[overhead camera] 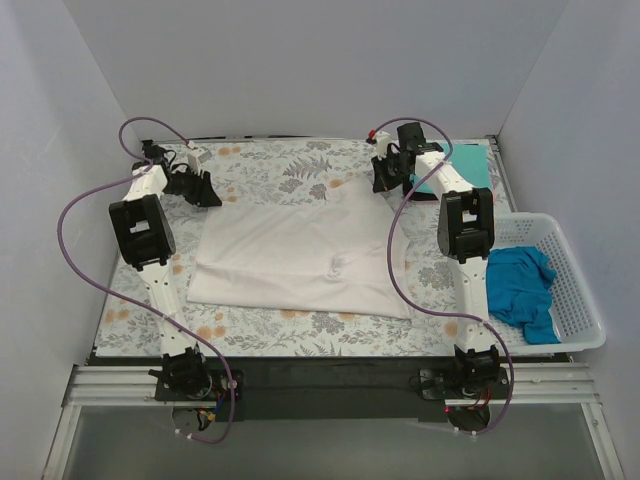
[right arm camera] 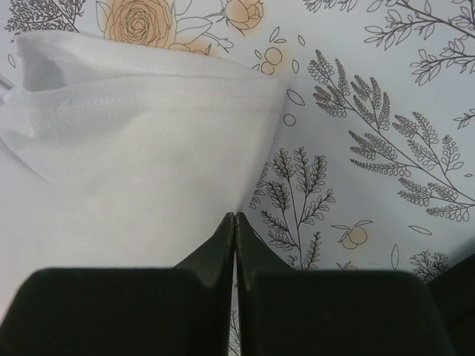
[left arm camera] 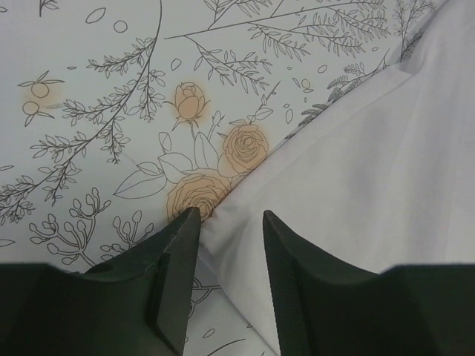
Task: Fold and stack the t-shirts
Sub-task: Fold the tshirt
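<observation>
White t-shirt (overhead camera: 300, 255) lies spread flat in the middle of the bench, on the floral cloth (overhead camera: 270, 165), with no fold made in it yet. My left fingers (left arm camera: 174, 252) stand apart at its far left corner, straddling the edge but gripping nothing. My right fingers (right arm camera: 215, 252) are clenched at the far right corner, and the cloth peaks up towards them, so I judge they have pinched the hem. A teal t-shirt (overhead camera: 470, 160) lies flat at the far right of the bench, perhaps already folded; I cannot tell. A bright blue t-shirt (overhead camera: 520, 285) sits crumpled in the white basket (overhead camera: 580, 300) beside the bench. I'd say the job is at an early stage: this fold, the blue shirt, then stacking.
</observation>
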{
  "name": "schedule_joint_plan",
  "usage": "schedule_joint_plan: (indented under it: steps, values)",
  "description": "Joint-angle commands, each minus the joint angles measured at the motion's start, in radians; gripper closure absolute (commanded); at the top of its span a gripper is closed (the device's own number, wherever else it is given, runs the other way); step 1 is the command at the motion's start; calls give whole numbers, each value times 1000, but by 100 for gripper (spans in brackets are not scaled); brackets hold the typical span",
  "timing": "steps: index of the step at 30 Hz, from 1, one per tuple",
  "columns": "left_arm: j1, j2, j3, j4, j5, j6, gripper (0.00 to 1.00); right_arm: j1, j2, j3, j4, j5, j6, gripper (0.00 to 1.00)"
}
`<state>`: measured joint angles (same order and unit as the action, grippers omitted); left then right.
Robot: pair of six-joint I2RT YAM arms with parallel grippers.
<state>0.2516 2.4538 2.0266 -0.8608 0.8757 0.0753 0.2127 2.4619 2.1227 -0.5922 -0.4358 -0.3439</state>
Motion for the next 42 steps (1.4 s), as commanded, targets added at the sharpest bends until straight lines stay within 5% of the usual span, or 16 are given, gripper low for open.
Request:
schedule_joint_plan:
  steps: [1,3,4,7,17,42]
  values:
    - [-2,16,17,-49,20,47,65,5,6,51,20,-32,-10,99]
    - [-2,14,11,-35,13,35,75,5,6,59,19,-32,-10,99]
    - [-2,-2,-2,9,11,9,91,5,5,66,20,-32,-12,99]
    - [-2,-33,-32,77,8,-9,100,5,-7,77,19,-34,-12,99]
    - [14,-160,-138,141,81,30,100,-12,-139,4,15,-96,-7,99]
    - [152,-533,-529,-29,232,552,100,-10,-649,-509,-73,-181,-60,99]
